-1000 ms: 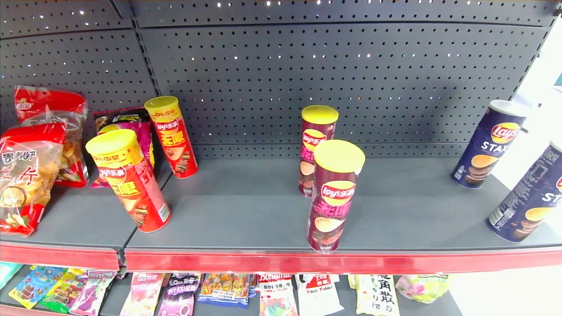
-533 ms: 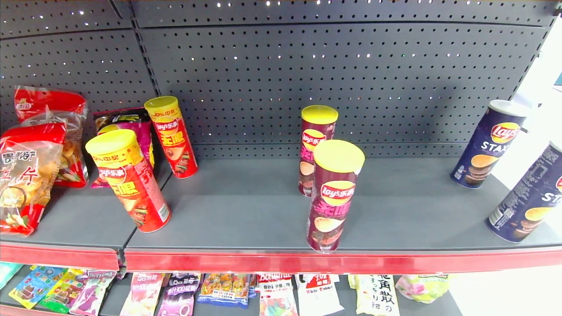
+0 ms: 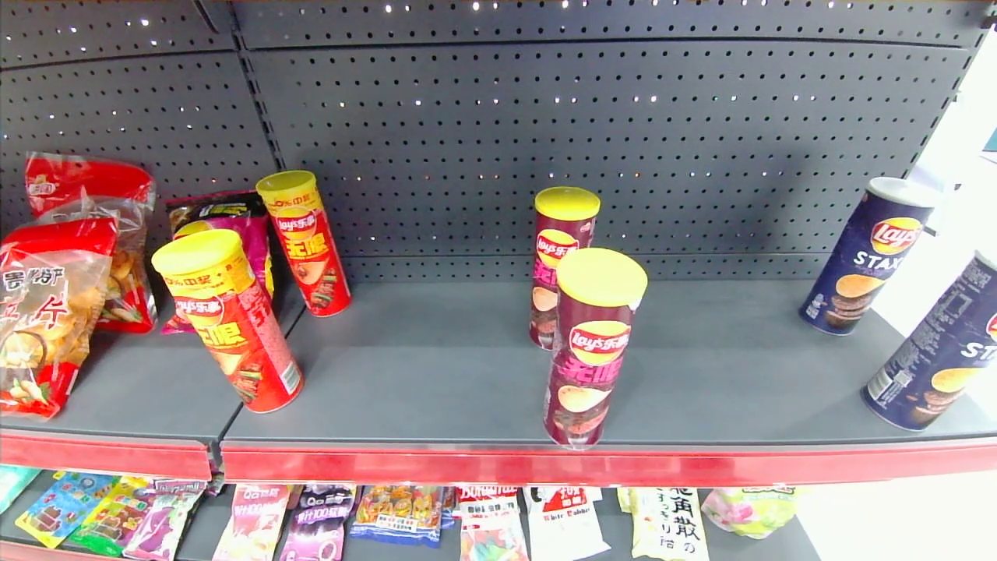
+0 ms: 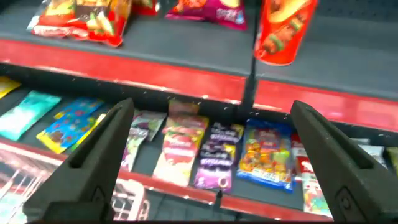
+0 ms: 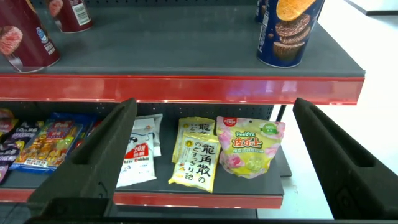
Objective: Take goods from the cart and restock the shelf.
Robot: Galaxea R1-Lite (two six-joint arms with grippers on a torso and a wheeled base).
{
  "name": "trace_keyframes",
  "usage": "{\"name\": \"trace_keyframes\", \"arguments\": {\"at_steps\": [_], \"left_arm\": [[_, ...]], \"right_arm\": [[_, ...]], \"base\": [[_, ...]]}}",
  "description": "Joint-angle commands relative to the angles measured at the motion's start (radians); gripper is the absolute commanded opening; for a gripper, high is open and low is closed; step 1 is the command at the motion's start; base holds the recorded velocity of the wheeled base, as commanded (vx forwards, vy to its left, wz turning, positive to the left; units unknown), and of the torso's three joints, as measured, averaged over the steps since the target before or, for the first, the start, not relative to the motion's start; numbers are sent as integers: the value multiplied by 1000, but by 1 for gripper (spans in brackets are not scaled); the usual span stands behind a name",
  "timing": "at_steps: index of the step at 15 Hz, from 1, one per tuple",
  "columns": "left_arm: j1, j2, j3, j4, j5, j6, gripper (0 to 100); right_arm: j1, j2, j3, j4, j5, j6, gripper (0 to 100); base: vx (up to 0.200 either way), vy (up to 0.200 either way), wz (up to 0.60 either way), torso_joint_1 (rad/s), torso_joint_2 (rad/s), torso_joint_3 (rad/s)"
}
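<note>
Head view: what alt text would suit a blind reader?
A grey shelf with a red front edge holds two red cans at left, two maroon cans in the middle and two dark blue cans at right, all standing. Snack bags sit far left; small packets lie below.

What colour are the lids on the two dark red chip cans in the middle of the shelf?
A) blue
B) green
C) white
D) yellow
D: the front can and the back can each have a yellow lid on top.
</note>
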Motion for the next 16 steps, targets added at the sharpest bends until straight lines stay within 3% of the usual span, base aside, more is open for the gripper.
{"name": "trace_keyframes", "arguments": {"at_steps": [1,3,4,5,7,8,9,10,12,13,16], "left_arm": [[75,69,-2,1,5,-6,100],[162,56,-2,1,3,0,100],[167,29,-2,1,0,0,100],[136,-108,-1,-2,-63,4,100],[141,-114,4,-17,-257,6,100],[141,-114,4,-8,-345,18,100],[139,-114,2,16,-408,60,100],[141,-114,4,24,-403,60,100],[141,-114,4,23,-340,102,100],[141,-114,4,24,-325,75,100],[141,-114,4,24,-325,66,100]], "right_arm": [[1,-1,0,0,1,-1,100],[1,-1,0,0,1,-1,100],[1,-1,0,0,1,1,100],[-1,-1,0,0,1,2,100],[-1,-1,0,0,1,2,100],[1,-1,0,0,1,1,100],[1,-1,0,0,1,2,100],[1,-1,0,0,1,1,100],[1,-1,0,0,1,2,100],[1,-1,0,0,1,2,100],[-1,-1,0,0,1,4,100]], "base": [[0,0,0,0,0,0],[0,0,0,0,0,0],[0,0,0,0,0,0],[0,0,0,0,0,0],[0,0,0,0,0,0],[0,0,0,0,0,0],[0,0,0,0,0,0],[0,0,0,0,0,0],[0,0,0,0,0,0],[0,0,0,0,0,0],[0,0,0,0,0,0]]}}
